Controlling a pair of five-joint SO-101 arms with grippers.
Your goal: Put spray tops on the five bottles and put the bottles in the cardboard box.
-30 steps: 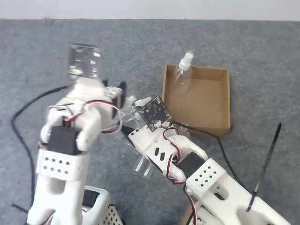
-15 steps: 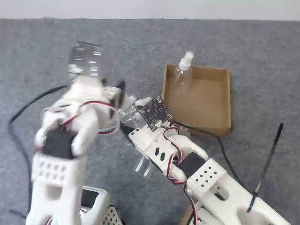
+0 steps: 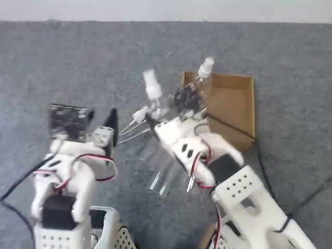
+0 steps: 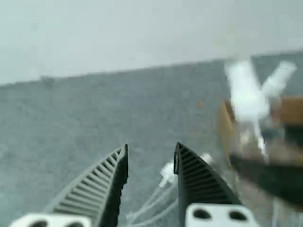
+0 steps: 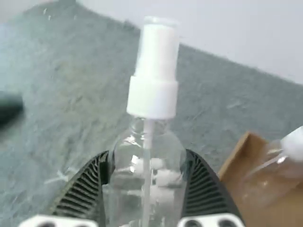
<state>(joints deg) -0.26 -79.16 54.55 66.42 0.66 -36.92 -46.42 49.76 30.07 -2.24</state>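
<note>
Cardboard box (image 3: 244, 111), upper right, holds one capped bottle (image 3: 203, 78); the right gripper (image 5: 144, 184) clasps a second bottle (image 3: 155, 101), capped too, just left of it, the left gripper (image 4: 150, 165) gapes empty, and loose tops (image 3: 139, 114) and bare bottles (image 3: 162, 179) lie mid-frame.

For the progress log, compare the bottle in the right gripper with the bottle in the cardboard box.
The gripped bottle is clamped in the right gripper; the boxed bottle is untouched. The gripped bottle is outside the cardboard box; the boxed bottle sits in a corner. Both are clear with white spray tops.
</note>
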